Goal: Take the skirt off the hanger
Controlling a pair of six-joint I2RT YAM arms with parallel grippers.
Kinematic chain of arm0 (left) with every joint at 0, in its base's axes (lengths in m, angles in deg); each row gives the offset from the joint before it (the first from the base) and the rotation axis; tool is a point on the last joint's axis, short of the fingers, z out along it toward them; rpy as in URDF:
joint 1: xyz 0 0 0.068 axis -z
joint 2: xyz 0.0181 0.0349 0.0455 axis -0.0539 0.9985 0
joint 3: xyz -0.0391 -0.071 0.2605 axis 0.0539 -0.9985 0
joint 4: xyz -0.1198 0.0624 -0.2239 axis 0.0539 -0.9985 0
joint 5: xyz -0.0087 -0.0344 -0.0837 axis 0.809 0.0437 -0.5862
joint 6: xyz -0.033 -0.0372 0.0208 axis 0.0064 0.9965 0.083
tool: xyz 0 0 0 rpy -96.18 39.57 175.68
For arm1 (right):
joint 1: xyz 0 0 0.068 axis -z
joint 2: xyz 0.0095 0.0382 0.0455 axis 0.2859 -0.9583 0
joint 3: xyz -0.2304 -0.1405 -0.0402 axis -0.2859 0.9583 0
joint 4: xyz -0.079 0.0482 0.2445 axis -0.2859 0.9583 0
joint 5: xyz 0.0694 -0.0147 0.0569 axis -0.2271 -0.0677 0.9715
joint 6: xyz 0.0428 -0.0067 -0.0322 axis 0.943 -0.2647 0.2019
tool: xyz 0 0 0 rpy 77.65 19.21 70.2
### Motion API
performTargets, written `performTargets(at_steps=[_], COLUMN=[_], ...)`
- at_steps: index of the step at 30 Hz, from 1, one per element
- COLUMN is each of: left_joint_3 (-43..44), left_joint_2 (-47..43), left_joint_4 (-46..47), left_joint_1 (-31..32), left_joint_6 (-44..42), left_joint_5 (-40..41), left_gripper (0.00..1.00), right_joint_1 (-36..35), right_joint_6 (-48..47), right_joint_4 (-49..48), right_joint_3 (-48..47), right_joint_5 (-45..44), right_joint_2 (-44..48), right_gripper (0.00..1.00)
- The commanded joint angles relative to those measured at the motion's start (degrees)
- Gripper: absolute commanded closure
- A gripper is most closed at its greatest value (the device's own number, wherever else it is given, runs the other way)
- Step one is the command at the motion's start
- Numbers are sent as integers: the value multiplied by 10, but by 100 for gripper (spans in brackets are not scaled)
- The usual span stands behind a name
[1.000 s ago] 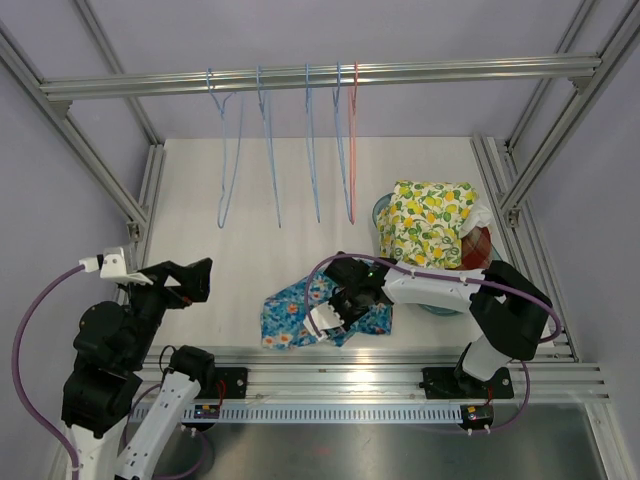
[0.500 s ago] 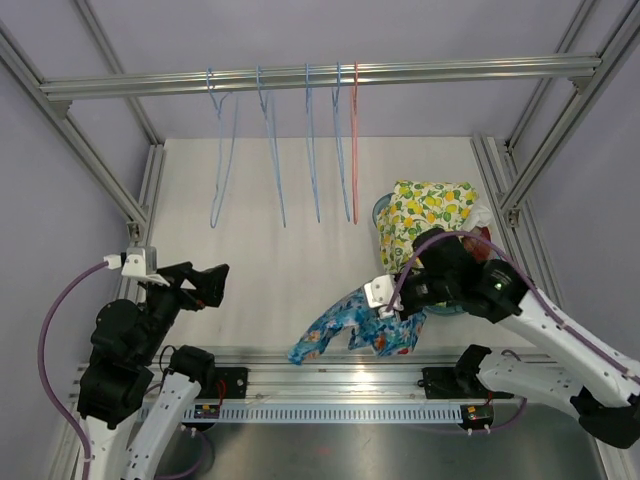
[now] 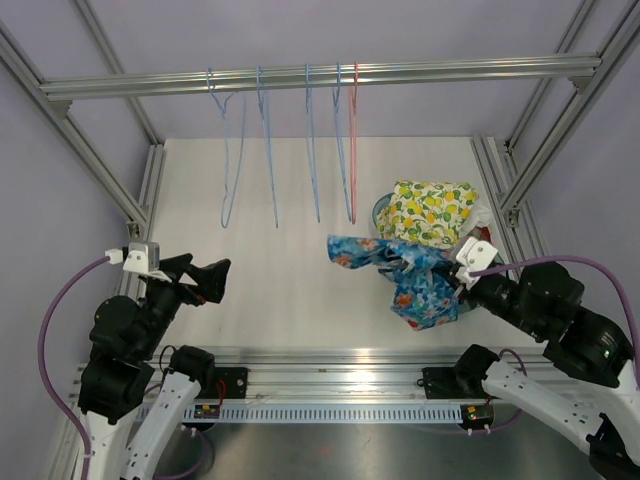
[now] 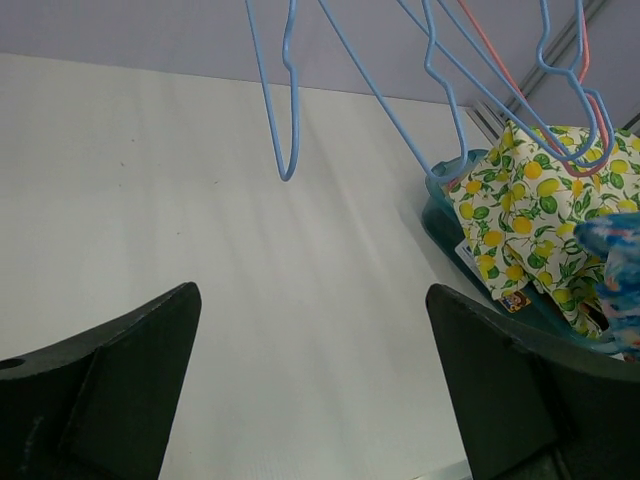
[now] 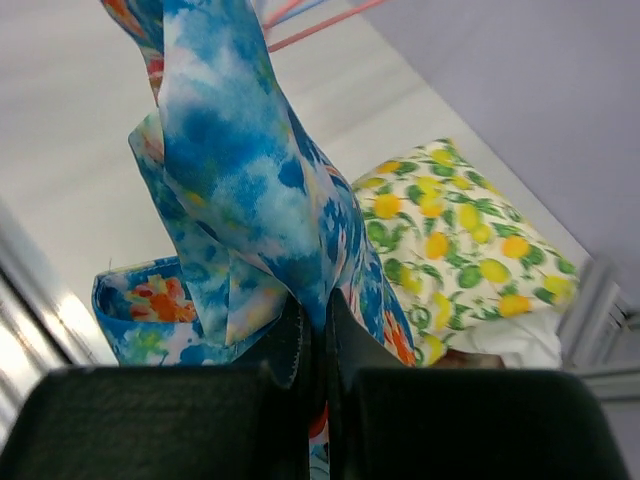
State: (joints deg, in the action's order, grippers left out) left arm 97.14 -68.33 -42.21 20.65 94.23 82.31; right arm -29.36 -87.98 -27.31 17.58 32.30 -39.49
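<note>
My right gripper [image 5: 320, 312] is shut on a blue floral skirt [image 3: 405, 267] and holds it in the air over the teal basket [image 3: 381, 208] at the right; the cloth [image 5: 240, 190] hangs loose from the jaws. The skirt is on no hanger. Several empty hangers [image 3: 312, 140], blue ones and one red, hang from the rail at the back. My left gripper [image 3: 215, 279] is open and empty above the table at the left, far from the skirt; its jaws stand wide apart in the left wrist view [image 4: 310, 390].
A yellow lemon-print cloth [image 3: 433, 212] lies piled in the teal basket [image 4: 447, 222]. Aluminium frame posts [image 3: 95, 165] stand on both sides and a rail [image 3: 380, 72] runs across the back. The white table [image 3: 270, 260] spreads under the hangers.
My right gripper has lifted the skirt off the table's near edge and carried it up and right, over the basket. My left arm has barely moved.
</note>
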Motion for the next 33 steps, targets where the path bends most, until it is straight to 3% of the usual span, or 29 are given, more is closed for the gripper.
performTargets(at_steps=[1, 10, 12, 17, 20, 26, 33], left_joint_3=[24, 38, 38, 41, 47, 50, 38], left_joint_2=[14, 16, 14, 12, 10, 4, 0], left_joint_4=[43, 42, 42, 39, 36, 32, 37], left_joint_1=[2, 2, 1, 2, 2, 2, 2], left_joint_6=[-19, -18, -18, -14, -16, -18, -13], left_joint_5=[-19, -22, -22, -28, -28, -29, -28], left_gripper=[1, 1, 1, 1, 1, 1, 1], right_joint_1=[13, 25, 25, 40, 113, 344, 380], right_joint_6=[95, 210, 236, 282, 298, 298, 210], right_joint_4=[-99, -79, -69, -55, -41, 1, -23], right_joint_3=[-35, -101, -116, -139, -138, -147, -48], right_joint_5=[-215, -329, -317, -259, -178, 34, 69], right_joint_2=[-3, -103, -122, -182, -205, -288, -357], right_gripper=[100, 100, 100, 100, 100, 100, 100])
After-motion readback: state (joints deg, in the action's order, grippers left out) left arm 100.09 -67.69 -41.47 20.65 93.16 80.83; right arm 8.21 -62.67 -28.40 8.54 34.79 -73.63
